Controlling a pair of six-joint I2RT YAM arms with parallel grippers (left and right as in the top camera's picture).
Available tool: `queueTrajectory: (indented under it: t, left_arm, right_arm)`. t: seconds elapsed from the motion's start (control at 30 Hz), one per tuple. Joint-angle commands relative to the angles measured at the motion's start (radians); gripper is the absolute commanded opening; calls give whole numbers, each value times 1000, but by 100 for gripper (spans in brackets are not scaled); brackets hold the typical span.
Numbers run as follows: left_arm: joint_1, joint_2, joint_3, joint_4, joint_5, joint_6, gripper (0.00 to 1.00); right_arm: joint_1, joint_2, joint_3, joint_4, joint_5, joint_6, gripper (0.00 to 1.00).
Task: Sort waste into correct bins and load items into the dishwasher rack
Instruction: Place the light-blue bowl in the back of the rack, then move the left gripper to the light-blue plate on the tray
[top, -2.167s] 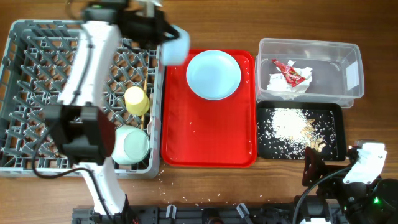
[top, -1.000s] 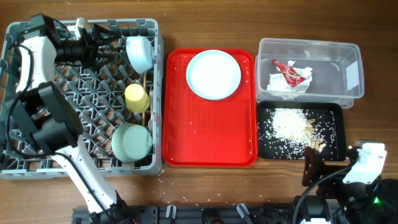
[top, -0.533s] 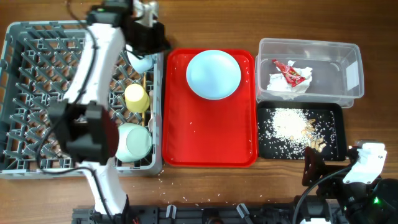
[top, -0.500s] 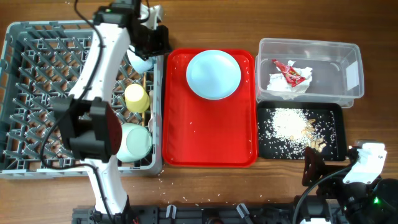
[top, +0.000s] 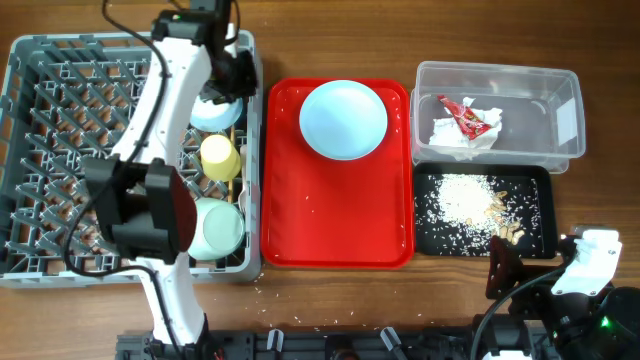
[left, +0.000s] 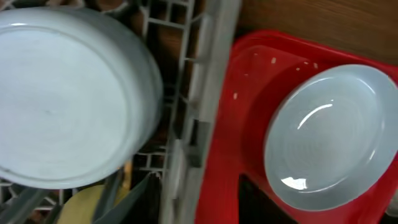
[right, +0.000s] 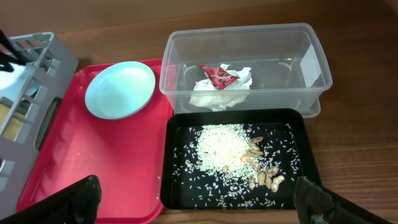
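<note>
My left gripper (top: 238, 70) hovers over the dishwasher rack's (top: 60, 150) far right corner, its jaws apart and nothing between them. Just beside it a pale blue bowl (top: 212, 108) lies bottom-up in the rack; it fills the left wrist view's left side (left: 62, 106). A yellow cup (top: 220, 158) and a blue-green bowl (top: 215, 230) sit further down the same column. The pale blue plate (top: 343, 120) rests on the red tray (top: 335, 225). Napkin (top: 462, 135) and red wrapper (top: 465, 116) lie in the clear tub (top: 560, 120). Rice (top: 465, 197) covers the black tray (top: 535, 235). My right gripper (right: 196, 208) is open and empty.
The rack's grey side wall (left: 199, 106) runs right beside the red tray's raised rim (left: 249, 56). A few rice grains dot the red tray and the wooden table (top: 330, 300) in front of it. The right arm (top: 590, 260) sits at the table's near right corner.
The pale blue bowl has settled lower in the rack and shows more fully beside the left gripper, which has shifted slightly left and toward the front. The right arm has not moved.
</note>
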Motion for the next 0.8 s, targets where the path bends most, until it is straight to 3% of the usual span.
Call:
queueTrajectory:
  t: [0.0,0.07,0.23,0.27,0.33,0.43,0.67,0.7,0.77]
  left_arm:
    - [-40,-34,0,36,-76,2,41]
    - [-51,-32,-1,58,-116,2,34]
    - [-51,-32,-53,89,-116,2,33]
    - [-53,-32,-87,105,-116,2,20]
    - [-55,-32,-144,135,-116,2,7]
    - [-55,-33,-159,109,-115,6,4]
    - [-88,-33,-159,36,-117,6,4]
    - [-90,-33,-159,43,-120,6,27]
    - [-90,-33,-159,64,-120,5,37]
  right_arm:
    - [-3,-7,1,3,-9,14,100]
    - [-3,-7,1,4,-9,14,100]
    - [-3,-7,1,4,-9,14,100]
    - [-3,-7,1,3,-9,14,100]
    - [-3,-7,1,3,-9,14,100]
    - [-3,-7,1,3,-9,14,100]
    - [-3,-7,1,3,-9,14,100]
    - [-3,-7,1,4,-9,14,100]
    - [-3,-7,1,4,-9,14,100]
